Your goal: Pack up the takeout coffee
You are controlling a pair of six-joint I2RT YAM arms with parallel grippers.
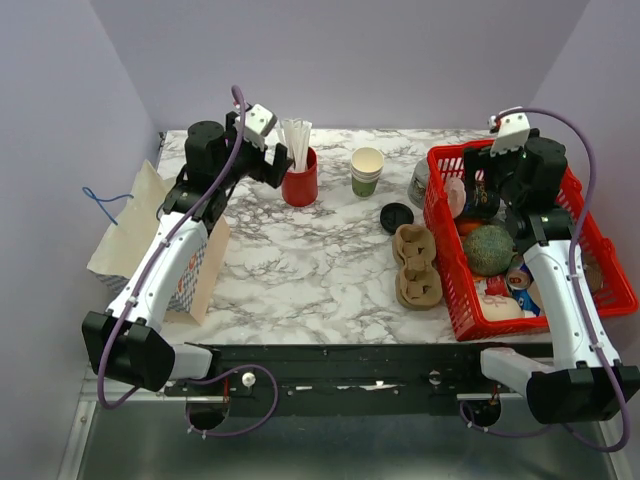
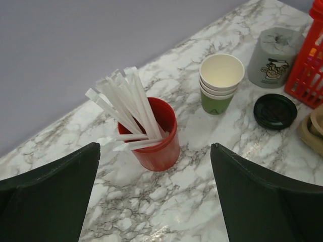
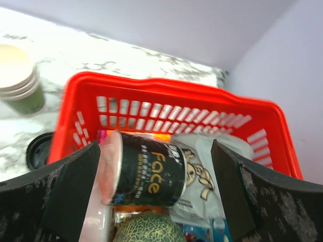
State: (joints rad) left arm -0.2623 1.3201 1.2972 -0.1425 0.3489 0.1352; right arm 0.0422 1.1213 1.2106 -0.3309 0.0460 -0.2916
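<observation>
small cream paper cup with green band: no lid, on tabletop | round black plastic lid: near it | left pincer, right pincer: apart, empty | packing: not begun

We see the paper cup upright on the marble table, w/ black lid flat nearby, beside the pulp tray. L gripper hangs by the red straw cup; R gripper is over the red basket.

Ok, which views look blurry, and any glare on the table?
Right wrist view: soft overall, the paper cups at left most blurred. Left wrist view: sharp on the red straw cup, faint sheen on the marble table. Top view: evenly lit, soft shadows, no strong glare.
</observation>
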